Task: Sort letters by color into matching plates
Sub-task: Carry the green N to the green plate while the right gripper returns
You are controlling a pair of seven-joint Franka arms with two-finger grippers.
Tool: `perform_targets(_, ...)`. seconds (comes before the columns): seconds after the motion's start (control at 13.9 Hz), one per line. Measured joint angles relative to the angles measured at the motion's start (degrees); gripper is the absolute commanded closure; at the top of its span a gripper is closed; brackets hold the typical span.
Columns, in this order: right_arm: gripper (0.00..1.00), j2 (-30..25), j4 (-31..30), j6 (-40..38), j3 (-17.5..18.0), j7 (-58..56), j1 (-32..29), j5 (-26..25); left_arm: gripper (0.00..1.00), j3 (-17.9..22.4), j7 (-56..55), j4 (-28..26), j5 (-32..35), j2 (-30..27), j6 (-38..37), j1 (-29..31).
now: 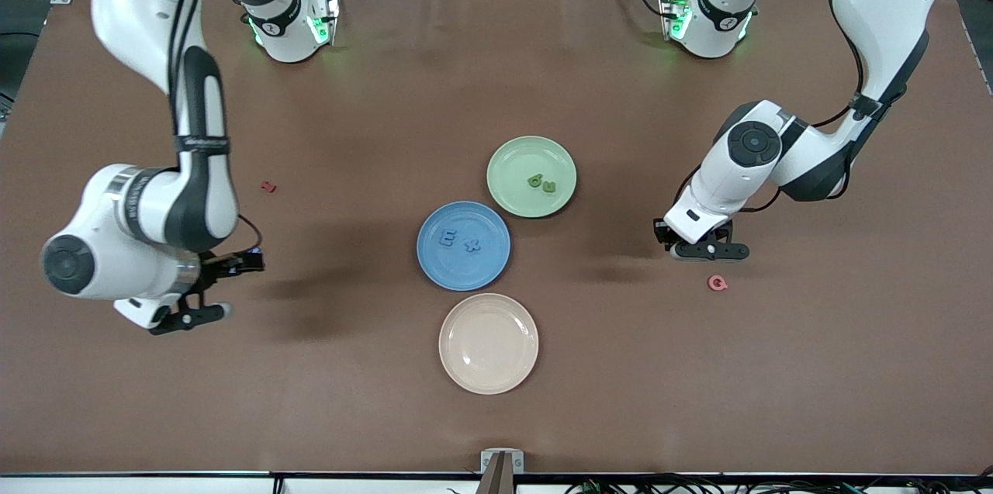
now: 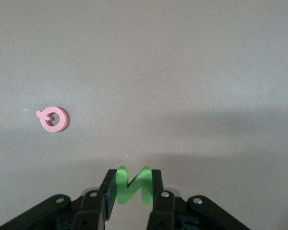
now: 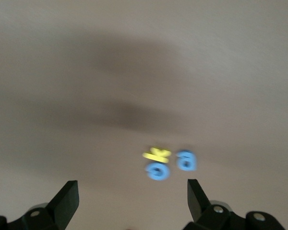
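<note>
Brown matting covers the table, with three plates clustered at its middle. Farthest from the front camera sits the green plate, holding two green letters that lie side by side. Just nearer, its rim almost touching, the blue plate carries two blue letters. Nearest the camera lies the cream plate.

Toward the left arm's end, the left gripper is low over the mat, its jaws closed narrowly on a green N that stands upright between the fingers. A pink letter, ring-shaped, lies on the mat just beside that gripper and a little nearer the camera.

Toward the right arm's end, the right gripper hangs above the mat with its fingers spread wide and nothing between them. Its wrist view shows a yellow letter and two more blue pieces close together on the mat. A red letter lies alone, farther from the camera than that gripper.
</note>
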Motion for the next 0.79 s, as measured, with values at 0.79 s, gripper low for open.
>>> perform_targets(0.79, 0.03, 0.5, -13.6, 17.0, 2.1, -8.3, -4.0, -2.1, 1.0, -7.4, -0.1, 9.5, -5.8, 0.0, -14.6, -2.0)
